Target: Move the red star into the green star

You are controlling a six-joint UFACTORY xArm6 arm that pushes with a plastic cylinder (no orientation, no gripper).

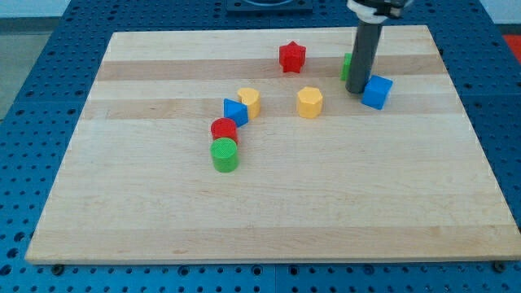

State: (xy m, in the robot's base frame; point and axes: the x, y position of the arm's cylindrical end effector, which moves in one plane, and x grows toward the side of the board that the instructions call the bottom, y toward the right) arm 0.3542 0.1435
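The red star lies near the view's top, a little right of centre. The green star is to its right and mostly hidden behind my rod; only its left edge shows. My tip rests on the board right in front of the green star and just left of the blue cube. The tip is well to the right of the red star, not touching it.
A yellow hexagon block lies below the red star. Further left are a yellow block, a blue triangle block, a red cylinder and a green cylinder. The wooden board lies on a blue pegboard.
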